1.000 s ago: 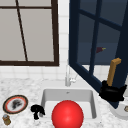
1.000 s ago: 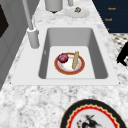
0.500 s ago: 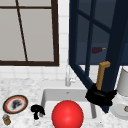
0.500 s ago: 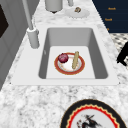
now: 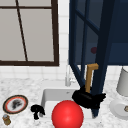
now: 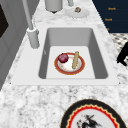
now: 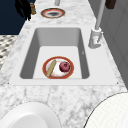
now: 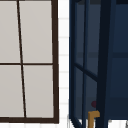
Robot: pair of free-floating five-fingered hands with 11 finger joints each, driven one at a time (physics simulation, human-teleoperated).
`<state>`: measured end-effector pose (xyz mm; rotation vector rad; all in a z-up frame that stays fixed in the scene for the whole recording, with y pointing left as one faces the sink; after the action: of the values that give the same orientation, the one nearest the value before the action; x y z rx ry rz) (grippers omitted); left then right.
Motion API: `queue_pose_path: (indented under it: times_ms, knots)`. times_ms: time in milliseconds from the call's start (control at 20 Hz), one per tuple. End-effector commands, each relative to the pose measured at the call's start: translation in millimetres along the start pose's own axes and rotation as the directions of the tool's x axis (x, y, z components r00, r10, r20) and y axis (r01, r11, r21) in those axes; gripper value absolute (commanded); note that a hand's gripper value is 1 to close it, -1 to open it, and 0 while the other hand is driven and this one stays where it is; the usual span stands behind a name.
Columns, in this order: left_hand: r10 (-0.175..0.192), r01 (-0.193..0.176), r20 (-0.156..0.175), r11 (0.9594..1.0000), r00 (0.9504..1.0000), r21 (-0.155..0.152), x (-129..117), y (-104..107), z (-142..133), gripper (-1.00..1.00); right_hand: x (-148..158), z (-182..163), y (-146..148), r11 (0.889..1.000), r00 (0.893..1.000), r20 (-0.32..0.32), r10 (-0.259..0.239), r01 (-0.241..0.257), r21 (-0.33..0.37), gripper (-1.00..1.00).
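My right hand [image 5: 86, 98] is shut on the lower end of a brass handle [image 5: 90, 72] on a navy glass-paned cabinet door [image 5: 105, 50], which stands swung out over the sink's right half. The handle's top [image 8: 93, 117] shows in the upper view. My left hand [image 5: 37, 110] hangs idle with relaxed fingers at the sink's front left corner, off the counter's front edge [image 6: 123, 55], near a small brown jar [image 7: 23, 8]. A big red ball [image 5: 67, 115] sits low in the front view, before the sink.
In the sink basin [image 6: 70, 80] lies a red-rimmed plate [image 6: 69, 63] with a dark red fruit [image 6: 63, 58] and a tan stick [image 6: 75, 60]. The faucet [image 6: 32, 37] stands behind. A patterned plate [image 5: 15, 104] and jar [image 5: 6, 120] sit left; a white plate [image 5: 120, 108] and canister [image 5: 123, 82] sit right.
My right hand has moved left with the brass handle, swinging the navy door further out over the sink. The left hand has stayed still.
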<state>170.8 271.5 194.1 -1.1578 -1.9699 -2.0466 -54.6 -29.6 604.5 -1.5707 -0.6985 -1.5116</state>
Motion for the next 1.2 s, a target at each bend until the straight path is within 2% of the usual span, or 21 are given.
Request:
queue_pose_path:
  times_ms: [0, 300, 550, 650, 750, 800, 850, 900, 950, 1050, 1150]
  knots:
    - [0.000, 0.000, 0.000, 1.0000, 1.0000, 0.000, 0.0, 0.0, 0.0, 0.00, -22.0, 10.8, -29.7, 1.000, 1.000, -0.004, -0.021, 0.021, -0.003, 1.00]
    - [0.000, 0.000, 0.000, 1.0000, 1.0000, 0.000, 0.0, 0.0, 0.0, 0.00, -15.5, 42.7, -33.9, 0.995, 1.000, -0.003, -0.006, 0.006, -0.095, 1.00]
    - [0.000, 0.000, 0.000, 1.0000, 1.0000, 0.000, 0.0, 0.0, 0.0, 0.00, -17.3, 61.8, -37.9, 0.990, 1.000, -0.003, 0.004, -0.004, -0.138, 1.00]
    - [0.000, 0.000, 0.000, 1.0000, 1.0000, 0.000, 0.0, 0.0, 0.0, 0.00, -16.9, 66.3, -34.2, 0.989, 1.000, 0.002, 0.023, -0.022, -0.149, 1.00]
    - [0.000, 0.000, 0.000, 1.0000, 1.0000, 0.000, 0.0, 0.0, 0.0, 0.00, -12.6, 64.6, -32.4, 0.988, 1.000, -0.010, -0.008, 0.007, -0.152, 1.00]
    - [0.000, 0.000, 0.000, 1.0000, 1.0000, 0.000, 0.0, 0.0, 0.0, 0.00, -14.7, 67.2, -33.3, 0.987, 1.000, 0.000, -0.008, 0.008, -0.158, -1.00]
    - [0.000, 0.000, 0.000, 1.0000, 1.0000, 0.000, 0.0, 0.0, 0.0, 0.00, -10.5, 66.9, -22.4, 0.968, 1.000, -0.017, -0.023, 0.018, -0.250, -1.00]
    - [0.000, 0.000, 0.000, 1.0000, 1.0000, 0.000, 0.0, 0.0, 0.0, 0.00, -7.7, 65.5, -19.2, 0.968, 0.999, -0.009, -0.054, 0.050, -0.245, -1.00]
    - [0.000, 0.000, 0.000, 1.0000, 1.0000, 0.000, 0.0, 0.0, 0.0, 0.00, -4.3, 54.3, -9.1, 0.966, 0.999, -0.018, -0.045, 0.039, -0.254, -1.00]
    - [0.000, 0.000, 0.000, 1.0000, 1.0000, 0.000, 0.0, 0.0, 0.0, 0.00, -3.2, 38.8, -14.7, 0.960, 0.998, -0.034, -0.047, 0.036, -0.277, -1.00]
    - [0.000, 0.000, 0.000, 1.0000, 1.0000, 0.000, 0.0, 0.0, 0.0, 0.00, -10.7, 34.4, -30.3, 0.963, 0.997, -0.036, -0.072, 0.060, -0.265, -1.00]
